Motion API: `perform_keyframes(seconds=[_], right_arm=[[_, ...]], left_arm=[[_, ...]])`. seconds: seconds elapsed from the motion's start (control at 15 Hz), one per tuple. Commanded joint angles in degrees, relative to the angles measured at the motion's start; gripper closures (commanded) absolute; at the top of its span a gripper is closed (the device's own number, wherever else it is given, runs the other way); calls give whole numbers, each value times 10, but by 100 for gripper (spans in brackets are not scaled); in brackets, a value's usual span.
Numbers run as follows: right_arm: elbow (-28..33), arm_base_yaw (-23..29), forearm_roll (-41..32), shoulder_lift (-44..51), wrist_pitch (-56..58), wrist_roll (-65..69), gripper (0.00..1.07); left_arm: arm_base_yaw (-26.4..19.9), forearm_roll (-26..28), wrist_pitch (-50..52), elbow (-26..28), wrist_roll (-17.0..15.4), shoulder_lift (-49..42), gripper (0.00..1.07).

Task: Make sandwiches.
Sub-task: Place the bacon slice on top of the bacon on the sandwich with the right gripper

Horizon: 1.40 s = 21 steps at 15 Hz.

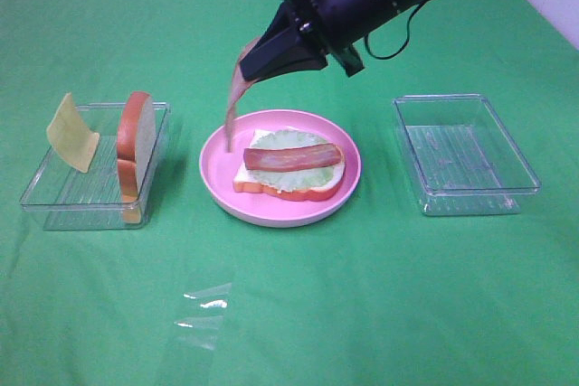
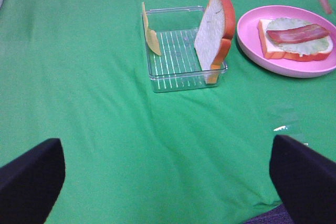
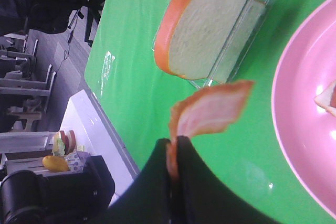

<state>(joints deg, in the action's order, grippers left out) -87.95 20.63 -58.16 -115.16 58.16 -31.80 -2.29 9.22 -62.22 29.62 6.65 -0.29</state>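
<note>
On the pink plate [image 1: 217, 164] lies the open sandwich: a white bread slice [image 1: 251, 178], pale green lettuce [image 1: 282, 139] and one bacon strip [image 1: 291, 157]. My right gripper [image 1: 251, 65] hangs above the plate's left rim, shut on a second bacon strip [image 1: 232, 101] that dangles toward the rim. The right wrist view shows that gripper [image 3: 173, 153] pinching the bacon [image 3: 210, 111] beside the plate [image 3: 294, 93]. A second bread slice [image 1: 136, 137] and the cheese square [image 1: 72, 133] stand in the left tray [image 1: 54, 201]. My left gripper [image 2: 165, 145] is open, far from the tray [image 2: 178, 80].
An empty clear tray [image 1: 466, 196] sits right of the plate. A patch of clear film [image 1: 204, 314] lies on the green cloth near the front. In the left wrist view the plate [image 2: 247, 30] lies beyond the tray, to its right.
</note>
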Motion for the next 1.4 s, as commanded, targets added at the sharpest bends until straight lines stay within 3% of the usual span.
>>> perform_keyframes(seconds=[0.07,0.33,0.6,0.93,1.0,1.4], right_arm=[[-10,19,-26,-30,-26,-11,107],[-95,19,-45,-106,-23,-19,107],[-111,19,-30,-154,-44,-11,107],[-111,18,128,-154,-52,53,107],[-124,18,203,-152,-53,86,107],[-189,18,394,-152,-5,199,107]], left_arm=[[2,5,6,0,0,-8,9],[2,5,6,0,0,-8,9],[2,5,6,0,0,-8,9],[2,5,6,0,0,-8,9],[2,5,6,0,0,-8,9],[2,5,6,0,0,-8,9]])
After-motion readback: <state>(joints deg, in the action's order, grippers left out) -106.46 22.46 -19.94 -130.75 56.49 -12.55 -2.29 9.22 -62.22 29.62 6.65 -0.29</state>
